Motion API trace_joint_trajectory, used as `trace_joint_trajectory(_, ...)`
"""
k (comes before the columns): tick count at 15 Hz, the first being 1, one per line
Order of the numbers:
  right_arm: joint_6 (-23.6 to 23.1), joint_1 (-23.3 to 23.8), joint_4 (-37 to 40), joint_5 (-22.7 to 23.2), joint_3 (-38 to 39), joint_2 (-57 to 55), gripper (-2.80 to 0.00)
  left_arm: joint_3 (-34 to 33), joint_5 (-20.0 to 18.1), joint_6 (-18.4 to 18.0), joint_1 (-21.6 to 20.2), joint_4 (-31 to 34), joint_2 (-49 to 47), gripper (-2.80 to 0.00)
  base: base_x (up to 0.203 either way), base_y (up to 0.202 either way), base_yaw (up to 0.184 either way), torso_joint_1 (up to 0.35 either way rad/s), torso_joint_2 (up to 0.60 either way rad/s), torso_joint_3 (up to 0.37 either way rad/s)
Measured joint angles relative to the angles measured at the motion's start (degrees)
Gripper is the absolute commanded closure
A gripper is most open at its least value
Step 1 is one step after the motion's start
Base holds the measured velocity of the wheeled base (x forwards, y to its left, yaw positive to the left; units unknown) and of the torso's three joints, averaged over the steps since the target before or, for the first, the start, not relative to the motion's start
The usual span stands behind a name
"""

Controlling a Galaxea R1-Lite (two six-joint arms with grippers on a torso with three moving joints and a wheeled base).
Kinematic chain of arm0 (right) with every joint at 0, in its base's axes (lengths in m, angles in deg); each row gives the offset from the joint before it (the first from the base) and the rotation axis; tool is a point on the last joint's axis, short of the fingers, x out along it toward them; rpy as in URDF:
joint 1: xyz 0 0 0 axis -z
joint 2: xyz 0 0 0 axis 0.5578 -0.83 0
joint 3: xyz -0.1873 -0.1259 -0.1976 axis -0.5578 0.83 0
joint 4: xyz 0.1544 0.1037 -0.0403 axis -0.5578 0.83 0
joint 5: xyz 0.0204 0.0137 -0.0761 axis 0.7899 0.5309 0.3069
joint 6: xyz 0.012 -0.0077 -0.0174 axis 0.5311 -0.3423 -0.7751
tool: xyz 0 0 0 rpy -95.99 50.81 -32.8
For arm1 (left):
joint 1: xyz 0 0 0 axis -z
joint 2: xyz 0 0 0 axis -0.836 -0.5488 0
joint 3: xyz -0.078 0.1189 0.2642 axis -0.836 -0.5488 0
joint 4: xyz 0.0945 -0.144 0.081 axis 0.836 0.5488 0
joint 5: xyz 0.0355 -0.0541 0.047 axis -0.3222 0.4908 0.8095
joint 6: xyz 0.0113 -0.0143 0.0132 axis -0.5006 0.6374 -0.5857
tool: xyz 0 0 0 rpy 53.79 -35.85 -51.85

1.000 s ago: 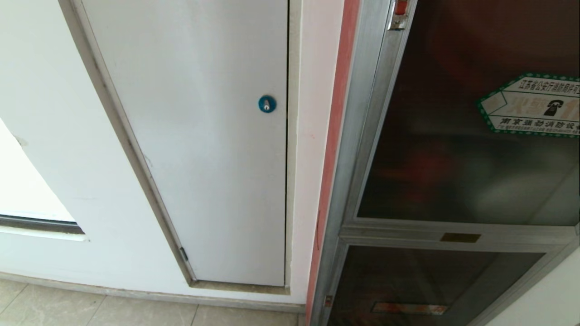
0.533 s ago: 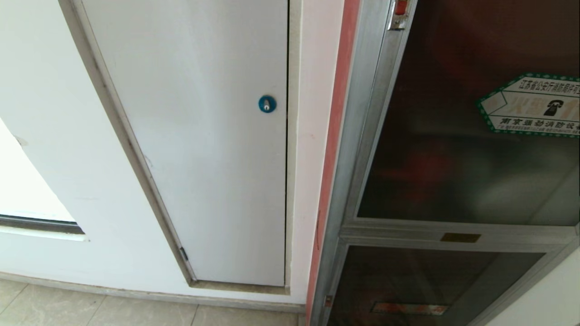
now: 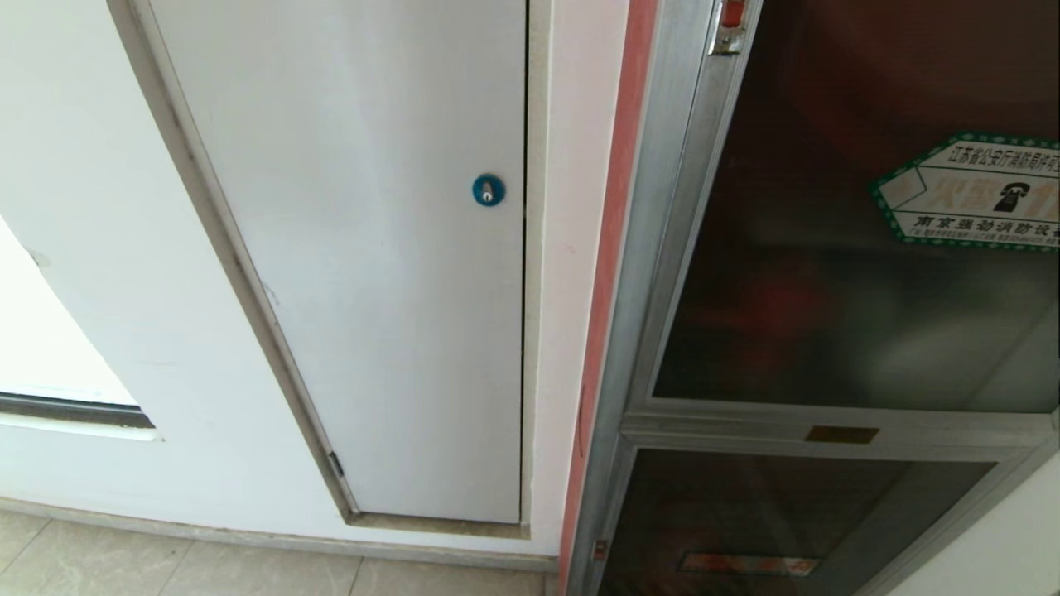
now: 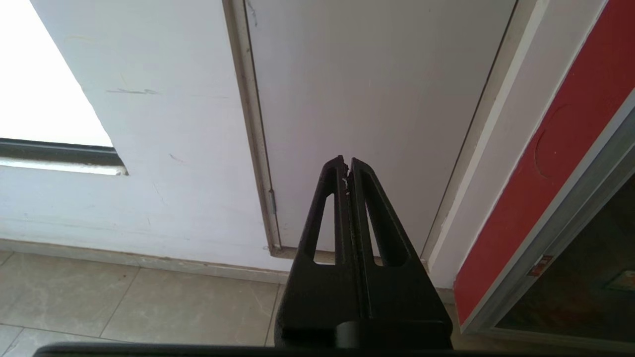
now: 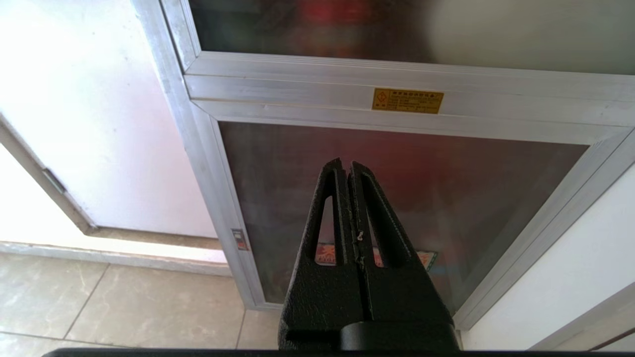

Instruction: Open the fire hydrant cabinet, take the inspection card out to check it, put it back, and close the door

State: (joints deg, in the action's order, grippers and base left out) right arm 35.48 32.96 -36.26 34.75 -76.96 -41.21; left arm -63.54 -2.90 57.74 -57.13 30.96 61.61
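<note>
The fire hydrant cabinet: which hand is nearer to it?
Right. The right hand points at the fire hydrant cabinet; the left hand faces the white panel beside it.

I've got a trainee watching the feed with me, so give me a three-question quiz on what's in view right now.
1. True or false: the door of the fire hydrant cabinet is shut.
2. What colour is the round lock on the white panel?
3. The right gripper points at: A) the white panel B) the lower glass panel C) the floor

Key: 1 true; 2 blue; 3 B
</note>
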Motion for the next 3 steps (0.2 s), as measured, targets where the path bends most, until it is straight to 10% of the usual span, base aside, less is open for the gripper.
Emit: trace_joint_trajectory(3, 0.0, 0.0, 0.0, 0.02, 0.02, 0.0, 0.0, 0.0, 0.0, 0.02, 0.0, -0.01, 0.0, 0.0, 0.0, 0.0, 0.0, 0.0, 0.0, 0.0)
